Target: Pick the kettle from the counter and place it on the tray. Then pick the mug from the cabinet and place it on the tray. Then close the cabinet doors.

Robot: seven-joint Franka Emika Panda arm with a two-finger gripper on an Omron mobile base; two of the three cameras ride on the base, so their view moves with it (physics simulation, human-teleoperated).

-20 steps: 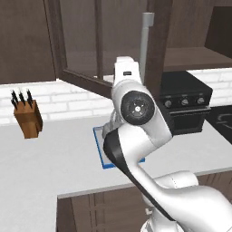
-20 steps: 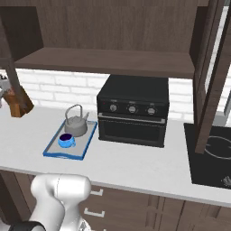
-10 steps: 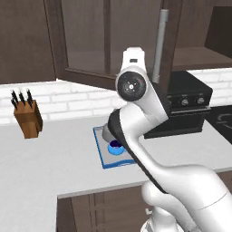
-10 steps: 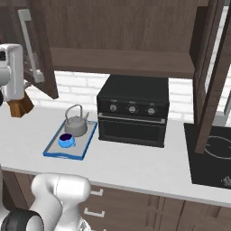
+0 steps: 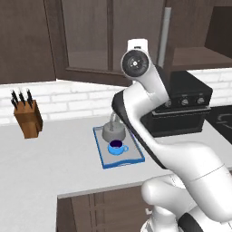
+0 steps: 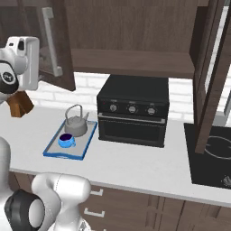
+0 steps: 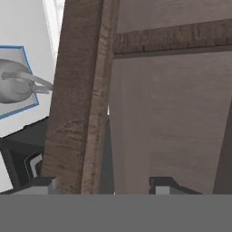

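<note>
The arm (image 5: 149, 118) is glossy white with rounded links and black bands at the joints. A dark round cap with a small mark sits on its upper joint (image 5: 135, 63).

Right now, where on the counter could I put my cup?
Free: the counter between the knife block and the tray, and its front strip before the oven. Crowded: the tray, where the kettle and mug sit.
</note>
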